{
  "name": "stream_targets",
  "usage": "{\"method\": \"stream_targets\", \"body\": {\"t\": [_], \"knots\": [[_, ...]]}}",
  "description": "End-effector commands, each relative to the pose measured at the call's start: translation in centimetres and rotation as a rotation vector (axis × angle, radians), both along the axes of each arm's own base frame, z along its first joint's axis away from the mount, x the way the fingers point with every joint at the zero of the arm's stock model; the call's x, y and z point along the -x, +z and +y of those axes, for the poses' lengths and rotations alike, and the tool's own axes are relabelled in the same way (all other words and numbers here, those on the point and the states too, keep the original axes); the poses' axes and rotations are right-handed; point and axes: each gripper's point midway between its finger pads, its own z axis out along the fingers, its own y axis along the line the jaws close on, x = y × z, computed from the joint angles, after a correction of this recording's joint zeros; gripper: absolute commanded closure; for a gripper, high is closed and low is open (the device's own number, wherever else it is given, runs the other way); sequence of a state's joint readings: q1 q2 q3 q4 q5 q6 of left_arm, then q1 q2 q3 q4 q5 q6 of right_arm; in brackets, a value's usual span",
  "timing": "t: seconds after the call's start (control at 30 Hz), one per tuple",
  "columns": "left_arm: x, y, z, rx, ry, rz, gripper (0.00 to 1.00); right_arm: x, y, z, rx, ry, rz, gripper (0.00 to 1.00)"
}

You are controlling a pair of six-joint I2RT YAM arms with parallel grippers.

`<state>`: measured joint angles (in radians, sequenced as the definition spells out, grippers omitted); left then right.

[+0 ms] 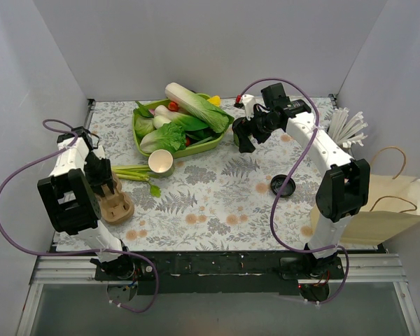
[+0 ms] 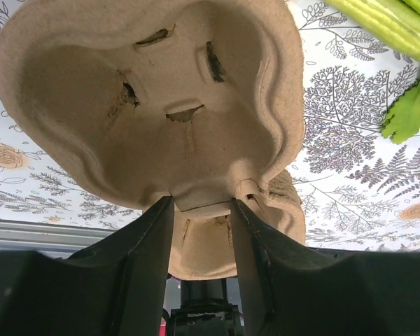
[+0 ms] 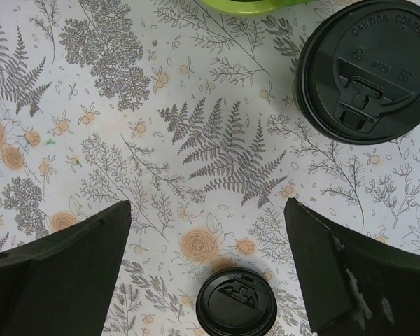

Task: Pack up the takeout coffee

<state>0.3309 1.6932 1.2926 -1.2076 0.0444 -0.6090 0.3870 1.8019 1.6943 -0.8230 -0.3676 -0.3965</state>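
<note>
The takeout coffee, a green cup with a black lid on it, stands upright at the top right of the right wrist view. In the top view my right gripper mostly hides it. My right gripper is open and empty, above the table, beside the cup and apart from it. A loose black lid lies flat on the cloth. My left gripper is shut on the middle ridge of a brown pulp cup carrier at the left.
An open green cup without a lid stands by a green tray of vegetables. Celery stalks lie near the carrier. White straws and a paper bag are at the right edge.
</note>
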Motion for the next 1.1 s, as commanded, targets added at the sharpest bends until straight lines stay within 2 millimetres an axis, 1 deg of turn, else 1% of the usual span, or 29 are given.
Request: {"method": "stream_targets", "body": {"t": [0.0,0.1,0.17,0.27,0.37,0.47,0.53,0.57,0.6,0.63,0.67,0.73,0.87,0.97,1.0,1.07], "knots": [[0.8,0.6,-0.3,0.002,-0.004,-0.010,0.64,-0.2,1.6,0.4,-0.013,0.014,-0.035,0.02],[0.7,0.6,-0.1,-0.007,-0.004,-0.015,0.64,-0.2,1.6,0.4,-0.014,0.012,-0.037,0.02],[0.6,0.8,0.0,-0.008,-0.007,-0.018,0.66,-0.2,1.5,0.4,-0.014,0.010,-0.033,0.02],[0.5,1.2,0.3,-0.028,-0.013,-0.027,0.72,-0.2,1.4,0.6,-0.015,0.012,-0.033,0.02],[0.5,1.4,0.3,-0.029,-0.013,-0.036,0.75,-0.1,1.3,0.7,-0.014,0.012,-0.029,0.02],[0.5,1.4,0.2,-0.024,-0.012,-0.040,0.80,-0.1,1.2,0.8,-0.013,0.014,-0.030,0.02],[0.2,1.7,0.3,-0.030,-0.011,-0.054,0.82,-0.1,1.2,0.9,-0.011,0.014,-0.030,0.02],[0.1,1.9,0.5,-0.041,-0.011,-0.060,0.75,-0.1,1.2,0.9,-0.012,0.016,-0.031,0.02],[-0.1,2.1,0.7,-0.050,-0.011,-0.068,0.58,-0.1,1.2,0.9,-0.011,0.017,-0.031,0.02],[-0.2,2.3,0.7,-0.056,-0.009,-0.074,0.47,-0.1,1.2,0.9,-0.009,0.016,-0.031,0.02],[-0.2,2.4,0.8,-0.060,-0.009,-0.078,0.39,0.0,1.2,1.0,-0.007,0.018,-0.029,0.02],[-0.3,2.5,0.8,-0.061,-0.007,-0.082,0.37,0.0,1.2,1.0,-0.004,0.019,-0.031,0.02],[0.0,1.4,0.6,-0.046,-0.012,-0.052,0.37,0.1,1.0,1.3,0.002,0.028,-0.028,0.02],[-0.3,1.0,0.4,-0.027,-0.010,-0.052,0.39,0.1,1.2,1.7,0.003,0.035,-0.037,0.02],[-0.5,0.9,0.4,-0.023,-0.012,-0.050,0.42,0.1,1.2,1.8,0.006,0.037,-0.039,0.02],[-1.0,1.1,0.5,-0.022,-0.012,-0.063,0.45,0.2,1.1,1.8,0.008,0.039,-0.038,0.02]]}}
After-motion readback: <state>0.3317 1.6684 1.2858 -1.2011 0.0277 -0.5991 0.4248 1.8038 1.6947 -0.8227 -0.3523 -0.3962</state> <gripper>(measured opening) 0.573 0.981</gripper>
